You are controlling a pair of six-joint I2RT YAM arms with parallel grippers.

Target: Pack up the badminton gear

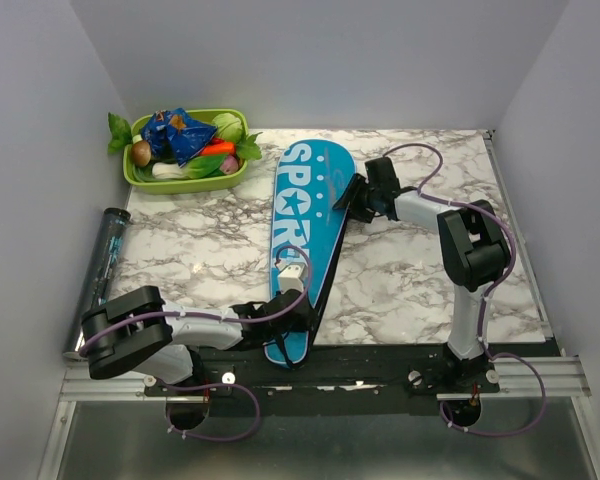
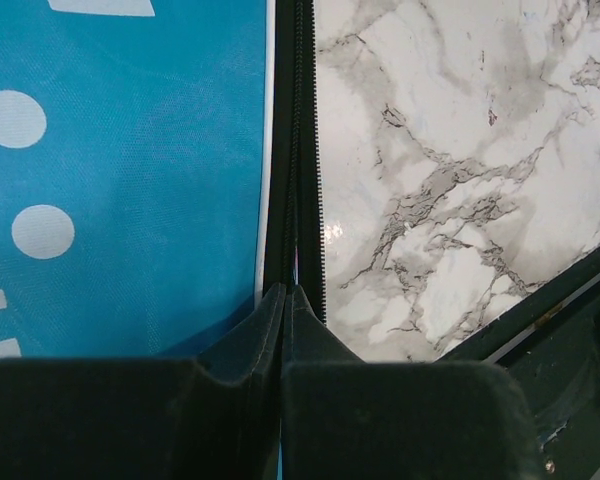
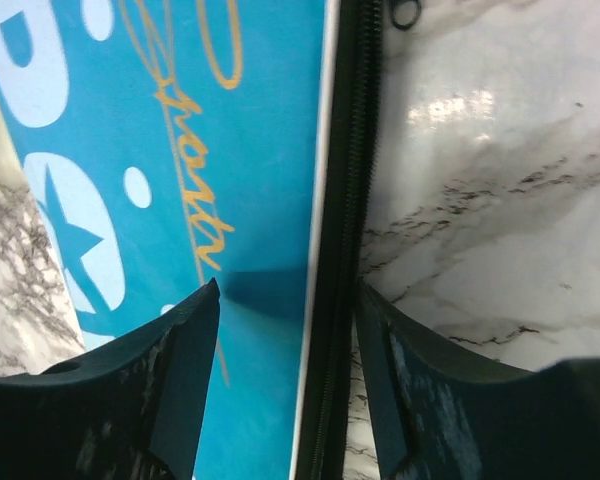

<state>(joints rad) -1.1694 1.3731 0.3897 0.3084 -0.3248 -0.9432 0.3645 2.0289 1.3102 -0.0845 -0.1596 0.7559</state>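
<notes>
Your left gripper (image 2: 283, 293), at the table's (image 1: 210, 250) near edge, pinches tight the zip edge (image 2: 298, 150) of the blue cover (image 1: 302, 200). It lies mid-table, long way near-to-far, fat end pointing far. Your right gripper (image 3: 285, 300), farther up the table, gapes over that edge, holding nothing.

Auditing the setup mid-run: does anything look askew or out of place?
Only mildly: the tube lies along the left edge of the table, away from the cover, which lies slanted, its zipper edge pinched by the left end effector.

Left gripper (image 2: 283, 297) closed; right gripper (image 3: 286, 300) wide.
</notes>
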